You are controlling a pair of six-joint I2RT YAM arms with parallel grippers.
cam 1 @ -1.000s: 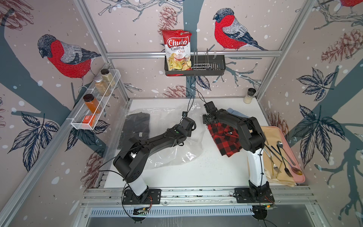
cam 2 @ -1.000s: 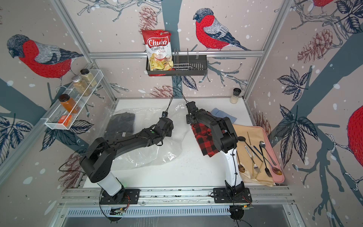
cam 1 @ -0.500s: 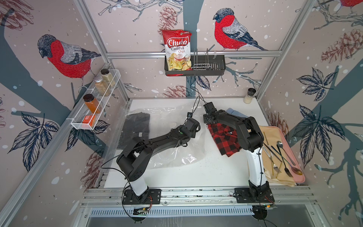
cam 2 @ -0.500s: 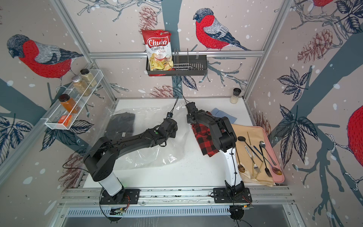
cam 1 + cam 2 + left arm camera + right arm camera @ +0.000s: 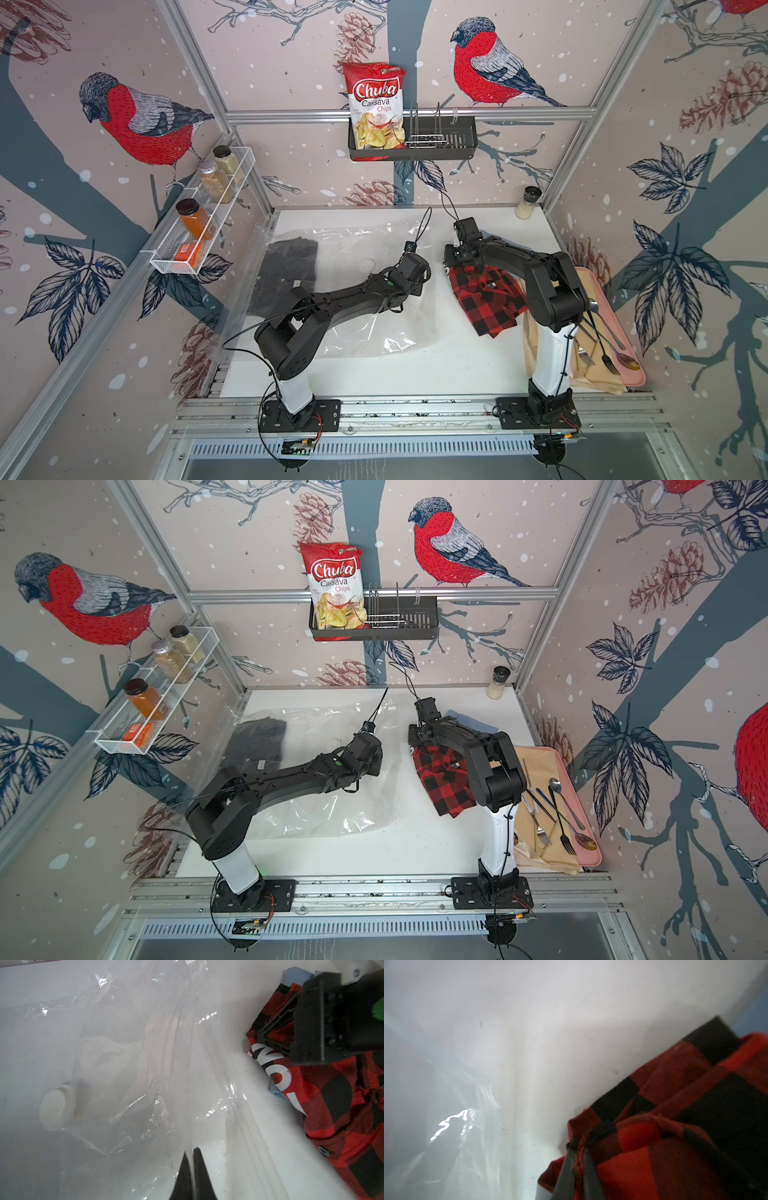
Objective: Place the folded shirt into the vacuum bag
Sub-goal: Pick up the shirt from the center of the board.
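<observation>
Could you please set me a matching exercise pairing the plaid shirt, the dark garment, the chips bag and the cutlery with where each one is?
Things:
1. red plaid shirt
2. dark garment
3. chips bag
4. cutlery

Places:
A. in the black wall basket
B. on the pink tray
C. under the clear plastic of the vacuum bag
D. pinched at one edge by the right gripper

Pairs: 1-D, 2-C, 3-A, 4-B

My two claws point(image 5: 192, 1150) point(image 5: 578, 1147), one vacuum bag point(image 5: 374, 336), one red plaid shirt point(image 5: 486, 299), one black shirt point(image 5: 286, 270), four spice jars point(image 5: 226, 160) point(image 5: 212, 180) point(image 5: 194, 216) point(image 5: 527, 203), one chips bag point(image 5: 376, 108)
</observation>
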